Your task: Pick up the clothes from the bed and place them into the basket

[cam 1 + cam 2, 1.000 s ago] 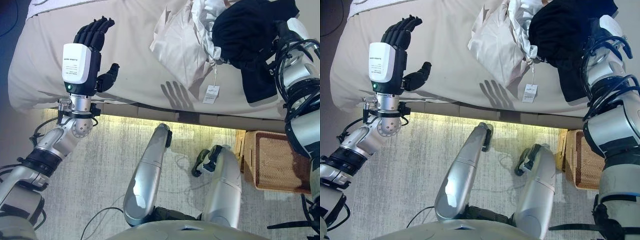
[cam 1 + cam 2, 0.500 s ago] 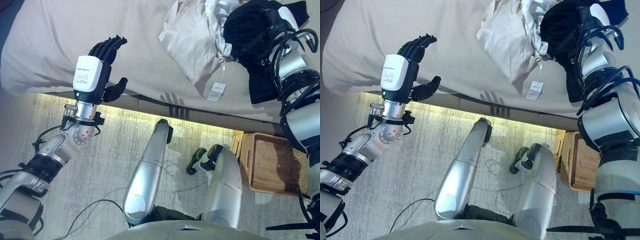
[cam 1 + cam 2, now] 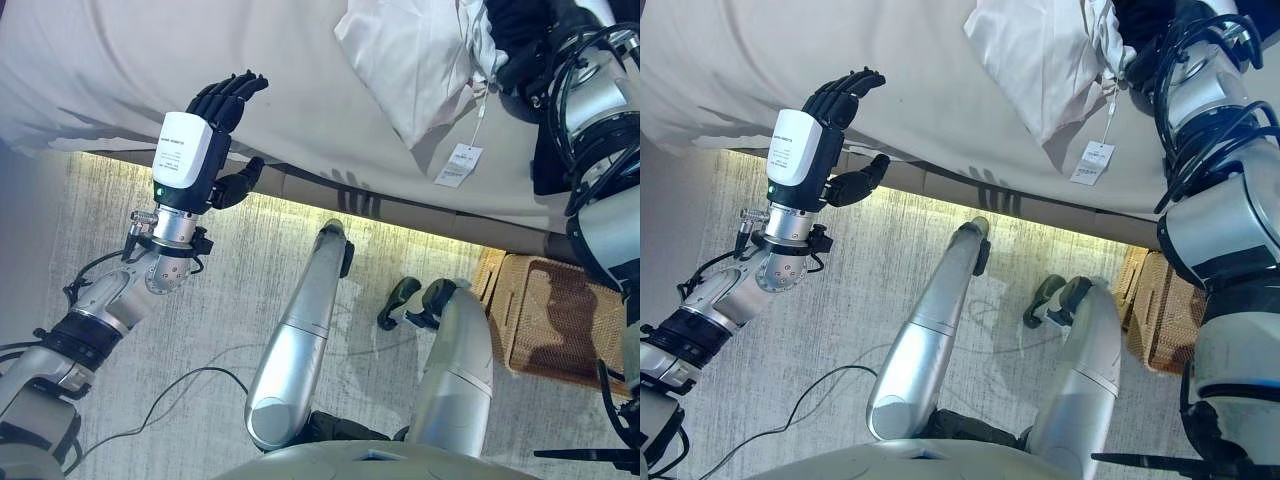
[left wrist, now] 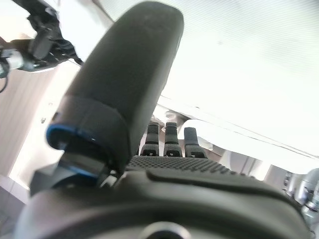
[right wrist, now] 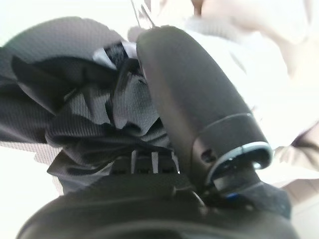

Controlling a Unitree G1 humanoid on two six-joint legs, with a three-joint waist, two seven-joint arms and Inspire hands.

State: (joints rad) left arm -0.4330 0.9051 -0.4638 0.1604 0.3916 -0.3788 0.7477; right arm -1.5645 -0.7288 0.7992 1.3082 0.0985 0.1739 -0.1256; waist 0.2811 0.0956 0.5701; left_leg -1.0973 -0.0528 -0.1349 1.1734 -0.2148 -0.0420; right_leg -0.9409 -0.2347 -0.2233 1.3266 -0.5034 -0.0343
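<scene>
Right hand has moved down, clenched on black garment; left hand relaxed, empty; tagged white garment looks snagged, could drag off bed.

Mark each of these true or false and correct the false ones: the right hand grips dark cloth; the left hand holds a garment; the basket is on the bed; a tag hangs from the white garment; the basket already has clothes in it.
1. The right hand grips the black garment. True.
2. The left hand holds a garment. False: it is open and holds nothing, raised by the edge of the bed.
3. The basket is on the bed. False: it stands on the floor beside the bed.
4. A tag hangs from the white garment. True.
5. The basket already holds clothes. False: no clothes show in it.
</scene>
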